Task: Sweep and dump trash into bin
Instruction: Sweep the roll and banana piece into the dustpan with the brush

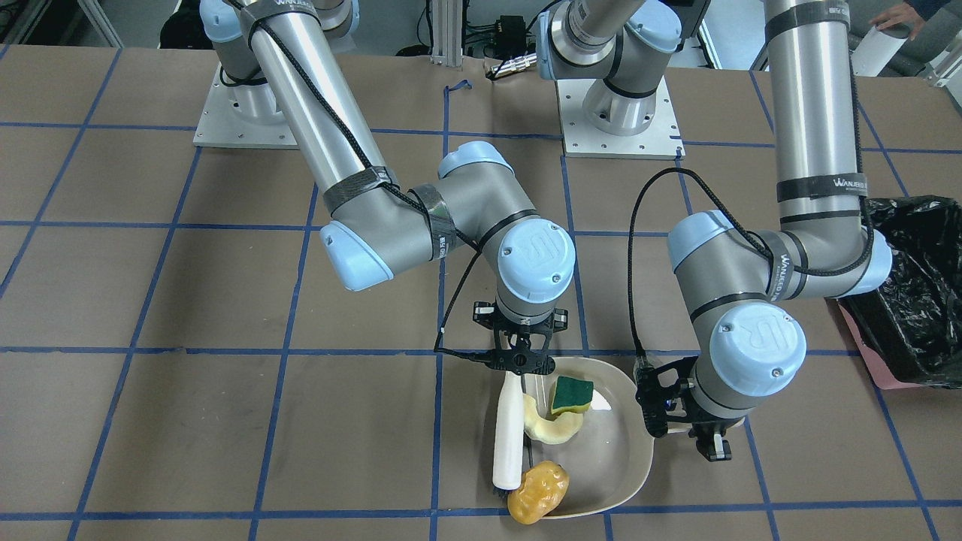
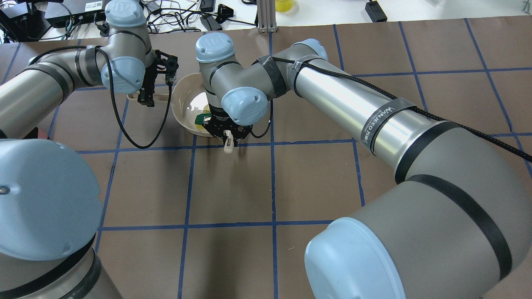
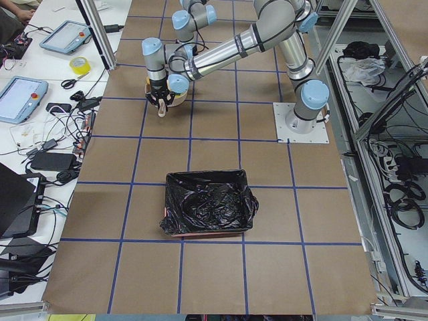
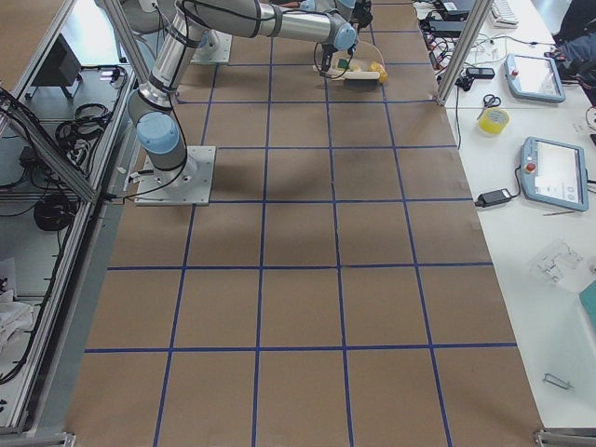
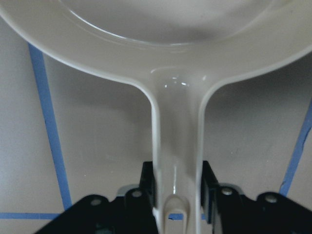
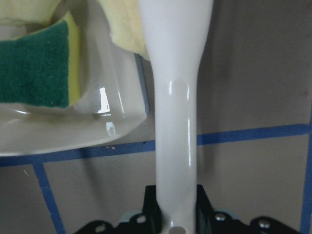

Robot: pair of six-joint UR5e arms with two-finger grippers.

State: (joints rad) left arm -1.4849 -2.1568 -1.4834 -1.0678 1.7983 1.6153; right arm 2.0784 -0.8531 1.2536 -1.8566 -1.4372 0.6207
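Though hidden overhead, potato lump [image 1: 537,492] at dustpan [image 1: 609,451] lip, front cam.

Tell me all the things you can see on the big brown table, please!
table: one, brown with blue grid.
dustpan: one, beige, on the table.
brush: one, whitish with dark bristles, along the dustpan's side.
sponge piece: one, green and yellow, in the dustpan.
fruit slice: one, pale cream, in the dustpan by the sponge piece.
potato-like lump: one, yellow-brown, at the dustpan's open edge.
bin: one, black-lined, on the robot's left.
right gripper: one, black, shut on the brush.
left gripper: one, black, shut on the dustpan's handle.
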